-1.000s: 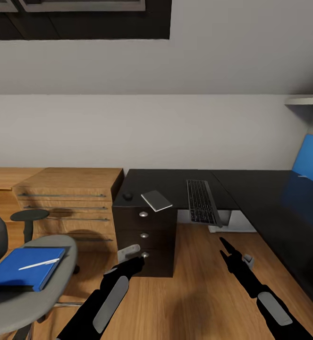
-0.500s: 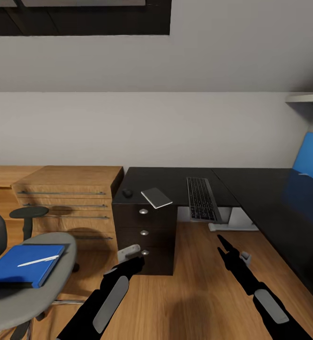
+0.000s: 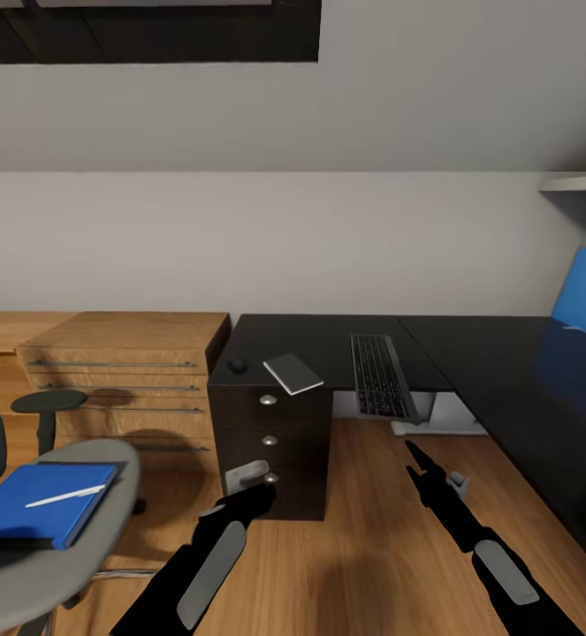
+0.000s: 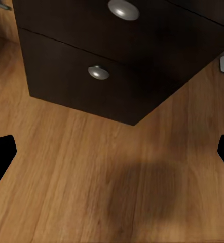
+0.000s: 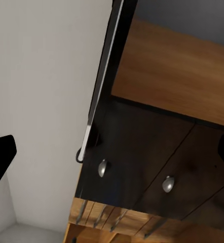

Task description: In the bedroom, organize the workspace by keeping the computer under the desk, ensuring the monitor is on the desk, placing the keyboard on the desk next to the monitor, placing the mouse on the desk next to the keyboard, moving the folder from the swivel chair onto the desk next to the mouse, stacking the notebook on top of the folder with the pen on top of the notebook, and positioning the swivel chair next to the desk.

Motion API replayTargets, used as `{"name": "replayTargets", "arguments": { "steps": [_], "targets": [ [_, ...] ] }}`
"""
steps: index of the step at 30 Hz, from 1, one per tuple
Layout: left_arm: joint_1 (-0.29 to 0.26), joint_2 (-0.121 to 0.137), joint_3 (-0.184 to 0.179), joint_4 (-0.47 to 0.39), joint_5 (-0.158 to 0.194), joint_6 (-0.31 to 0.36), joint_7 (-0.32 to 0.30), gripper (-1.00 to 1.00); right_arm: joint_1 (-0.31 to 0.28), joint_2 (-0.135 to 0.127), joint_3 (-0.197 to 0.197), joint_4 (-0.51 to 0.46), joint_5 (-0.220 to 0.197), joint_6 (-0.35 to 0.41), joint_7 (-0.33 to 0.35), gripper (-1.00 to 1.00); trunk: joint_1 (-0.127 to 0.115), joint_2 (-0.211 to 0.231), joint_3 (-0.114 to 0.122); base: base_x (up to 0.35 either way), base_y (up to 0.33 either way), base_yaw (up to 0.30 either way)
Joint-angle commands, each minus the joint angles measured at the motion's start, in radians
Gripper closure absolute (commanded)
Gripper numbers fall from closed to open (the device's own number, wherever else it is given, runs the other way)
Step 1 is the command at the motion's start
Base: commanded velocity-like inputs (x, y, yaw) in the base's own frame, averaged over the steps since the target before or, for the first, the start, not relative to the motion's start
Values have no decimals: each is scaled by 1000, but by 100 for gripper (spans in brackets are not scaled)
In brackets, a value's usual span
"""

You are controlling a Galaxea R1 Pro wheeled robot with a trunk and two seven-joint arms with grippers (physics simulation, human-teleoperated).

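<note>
Low over the wooden floor, both black arms reach forward with nothing in their grasp. The left end effector is spread wide, empty, its tips at the edges of the left wrist view, above bare planks near the drawer unit. The right end effector is likewise released and touches nothing.

One glossy black L-shaped desk carries one dark flat keyboard overhanging its front edge, one grey rectangular notebook poking past the front edge above the drawers, and one small rounded mouse near the desk's left edge. Three round metal knobs front the drawers.

One grey swivel chair holds one blue folder with one white pen lying on it.
</note>
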Motion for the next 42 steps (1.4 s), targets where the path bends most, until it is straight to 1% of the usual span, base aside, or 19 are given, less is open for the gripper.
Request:
{"name": "replayTargets", "arguments": {
  "steps": [1, 19, 36, 42],
  "targets": [
    [-1, 0, -5, -1, 7, 2, 8, -100, -1, 0, -1, 0, -12, 10, 1, -100, 0, 0, -1, 35, 0, 0],
    [-1, 2, -10, -1, 8, 2, 8, -100, -1, 2, -1, 3, -27, 14, -10, -100, 0, 0, -1, 106, 0, 0],
    [-1, 8, -10, -1, 8, 1, 8, -100, 0, 2, -1, 3, -28, 14, -11, -100, 0, 0, -1, 134, 0, 0],
    [-1, 8, -11, -1, 8, 2, 8, -100, -1, 2, -1, 3, -28, 14, -11, -100, 0, 0, -1, 46, 0, 0]
  ]
}}
